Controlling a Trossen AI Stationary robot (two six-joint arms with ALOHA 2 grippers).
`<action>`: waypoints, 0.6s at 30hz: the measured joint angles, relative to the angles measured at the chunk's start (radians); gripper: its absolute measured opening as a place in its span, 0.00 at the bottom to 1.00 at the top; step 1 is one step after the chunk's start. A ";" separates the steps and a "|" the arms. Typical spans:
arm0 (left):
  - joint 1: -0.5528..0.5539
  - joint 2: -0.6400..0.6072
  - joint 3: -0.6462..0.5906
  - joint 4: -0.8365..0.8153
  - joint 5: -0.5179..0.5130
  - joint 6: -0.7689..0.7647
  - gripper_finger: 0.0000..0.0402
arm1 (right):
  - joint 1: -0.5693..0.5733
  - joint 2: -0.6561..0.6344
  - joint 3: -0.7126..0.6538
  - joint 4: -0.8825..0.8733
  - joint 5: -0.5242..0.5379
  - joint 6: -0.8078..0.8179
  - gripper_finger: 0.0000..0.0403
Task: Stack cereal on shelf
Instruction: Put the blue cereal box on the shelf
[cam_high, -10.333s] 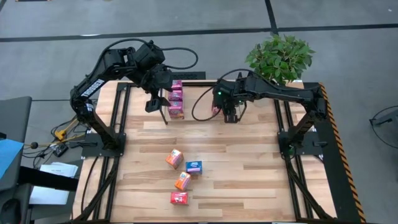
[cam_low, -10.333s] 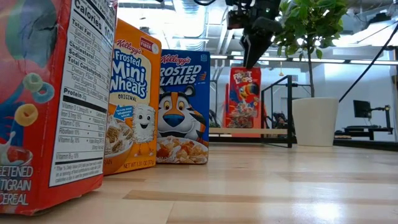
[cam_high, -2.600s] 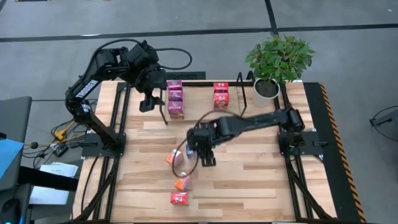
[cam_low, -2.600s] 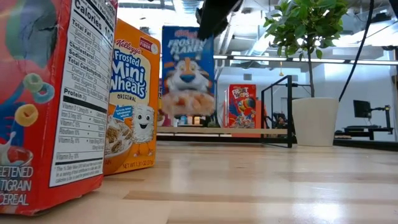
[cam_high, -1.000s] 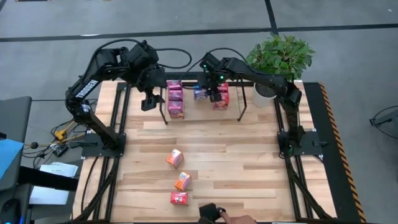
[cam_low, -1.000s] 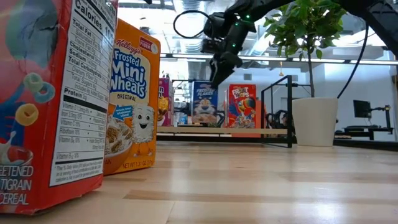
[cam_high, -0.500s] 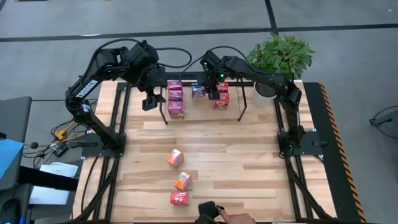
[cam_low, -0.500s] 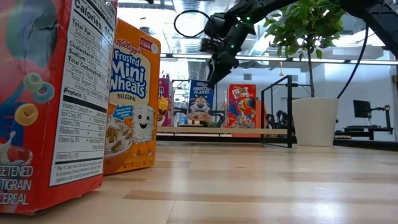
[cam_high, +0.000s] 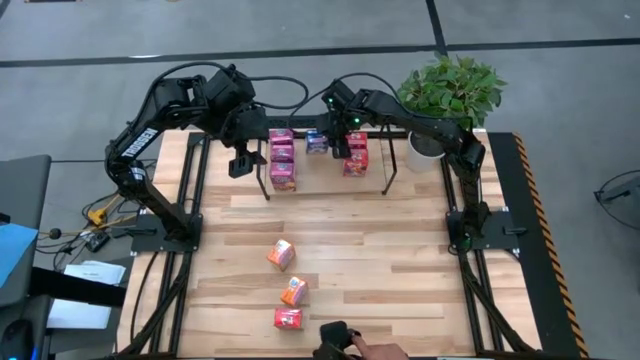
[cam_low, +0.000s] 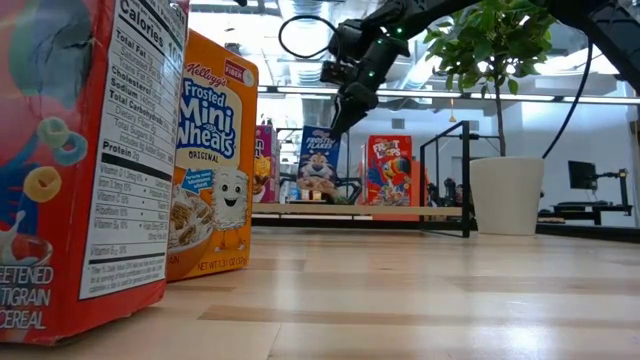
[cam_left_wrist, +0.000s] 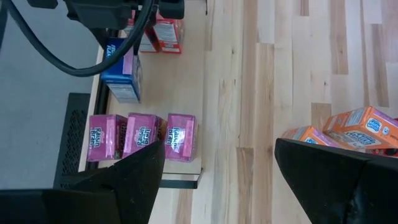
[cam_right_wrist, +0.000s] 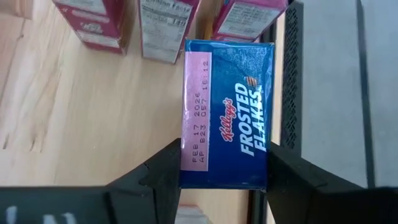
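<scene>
We hold the blue Frosted Flakes carton (cam_right_wrist: 225, 112) clamped between the fingers of our right gripper (cam_high: 333, 138), the box upright over the shelf (cam_low: 355, 211), in the gap between the row of three pink cartons (cam_high: 283, 158) and the red Froot Loops cartons (cam_high: 355, 153). Its long axis runs vertically, so the coming move is, we judge, a short descent onto the shelf board just beside the red ones. Its top reads "FEB 17 2026" beside "Kellogg's Frosted Flakes". Our left gripper (cam_high: 240, 160) waits beside the pink row, its fingers spread wide and empty. Well away from the shelf, an orange Frosted Mini-Wheats carton (cam_low: 208, 160) and others wait on the table (cam_high: 400, 260).
</scene>
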 joint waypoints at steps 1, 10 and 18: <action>0.000 0.000 0.000 0.000 0.000 0.000 0.74 | -0.002 0.000 -0.003 -0.005 0.000 0.005 0.53; 0.000 0.000 0.000 0.000 -0.001 0.000 0.74 | -0.001 0.000 -0.026 0.018 0.001 0.019 0.53; 0.000 0.000 0.000 0.000 -0.001 -0.008 0.74 | 0.002 0.000 -0.026 0.018 0.002 0.018 0.54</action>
